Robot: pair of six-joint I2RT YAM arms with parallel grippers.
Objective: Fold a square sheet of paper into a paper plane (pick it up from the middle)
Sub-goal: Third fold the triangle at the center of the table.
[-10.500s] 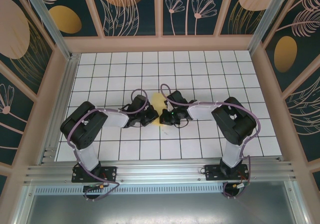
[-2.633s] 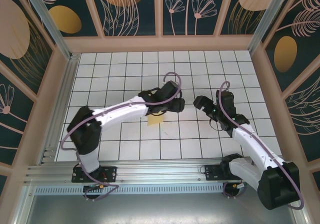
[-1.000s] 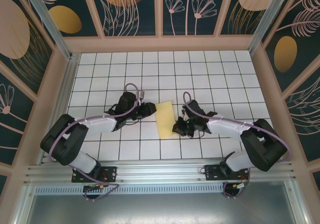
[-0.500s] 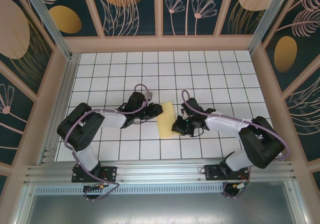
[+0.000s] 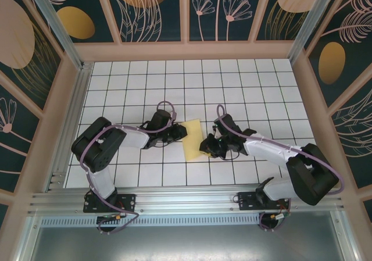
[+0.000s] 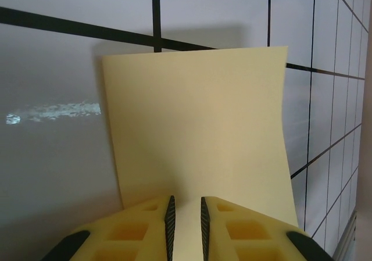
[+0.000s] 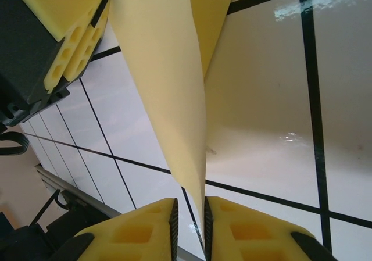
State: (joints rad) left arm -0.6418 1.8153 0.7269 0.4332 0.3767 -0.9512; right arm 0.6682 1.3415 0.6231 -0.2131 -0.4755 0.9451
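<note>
Gripping the square sheet of paper point(image 5: 193, 134) with right hand point(image 7: 189, 217), left hand slightly open just above it, only the gripped corner raised off the worktop point(image 5: 232, 86). Move together, match edges, lower flat, press crease; avoid pulling apart.

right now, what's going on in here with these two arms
Two robot arms are working with a pale yellow paper on the white tiled table. The left arm's fingers are parted just above its left side, and the right arm's fingers pinch a lower corner on the other side. The paper lies on the table with only that corner lifted and curved, not yet a plane.
</note>
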